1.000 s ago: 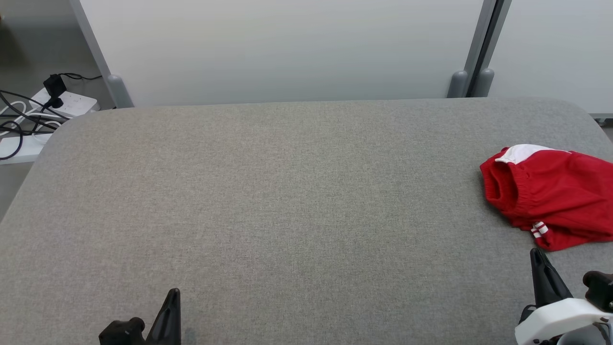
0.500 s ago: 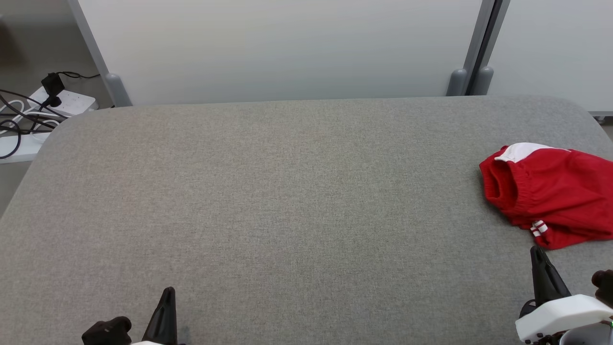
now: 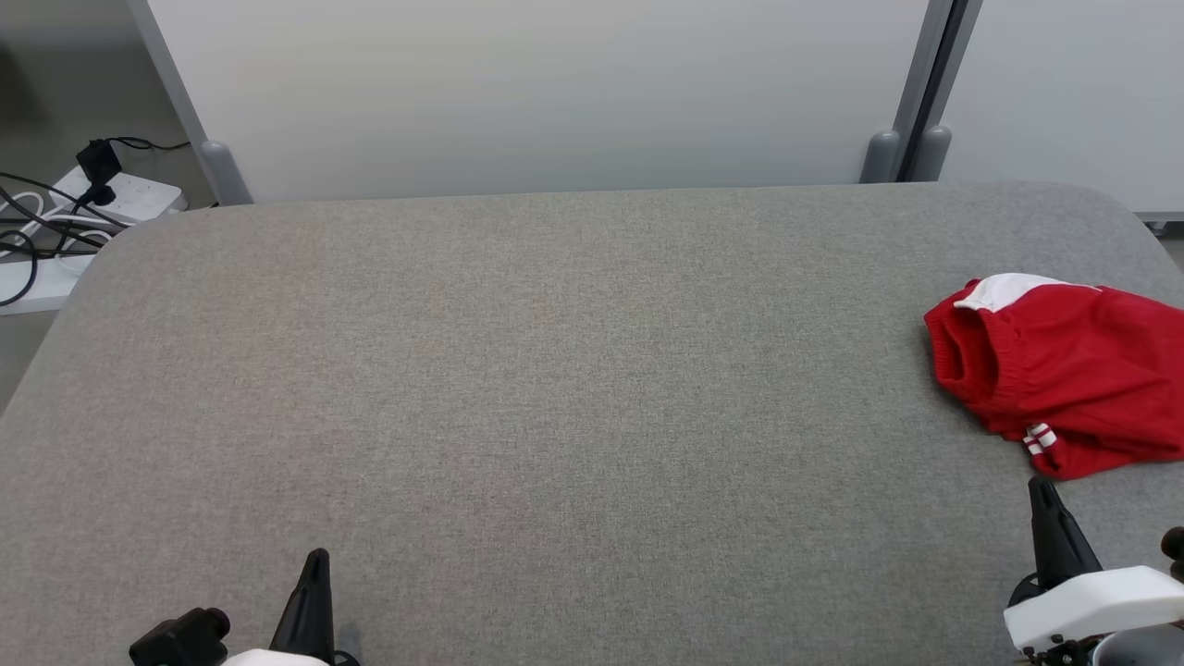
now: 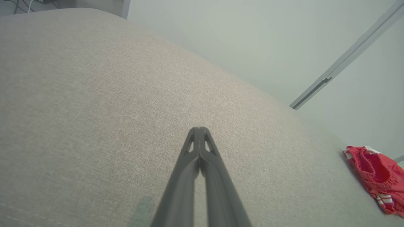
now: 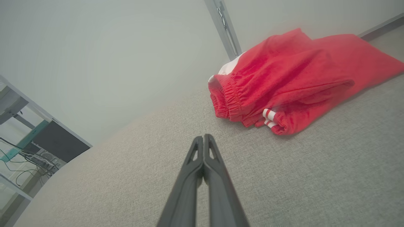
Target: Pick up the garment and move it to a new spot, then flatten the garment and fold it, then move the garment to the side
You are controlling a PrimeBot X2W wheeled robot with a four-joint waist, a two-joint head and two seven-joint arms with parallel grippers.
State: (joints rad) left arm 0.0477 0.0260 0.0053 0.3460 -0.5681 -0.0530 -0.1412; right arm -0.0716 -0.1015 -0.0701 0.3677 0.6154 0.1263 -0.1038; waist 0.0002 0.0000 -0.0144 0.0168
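The garment [image 3: 1064, 370] lies at the table's [image 3: 555, 370] right edge, the right gripper [image 3: 1041, 490] just before it by the near right corner. The left gripper [image 3: 316, 561] is at the near edge, left of middle; a power strip [image 3: 125, 194] lies beyond the far left corner.

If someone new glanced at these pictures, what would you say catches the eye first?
The bright red garment, crumpled with a white patch and a gathered waistband, lies at the right edge of the grey padded table. After that come the left gripper and the right gripper at the near edge, both shut and neither touching the cloth.
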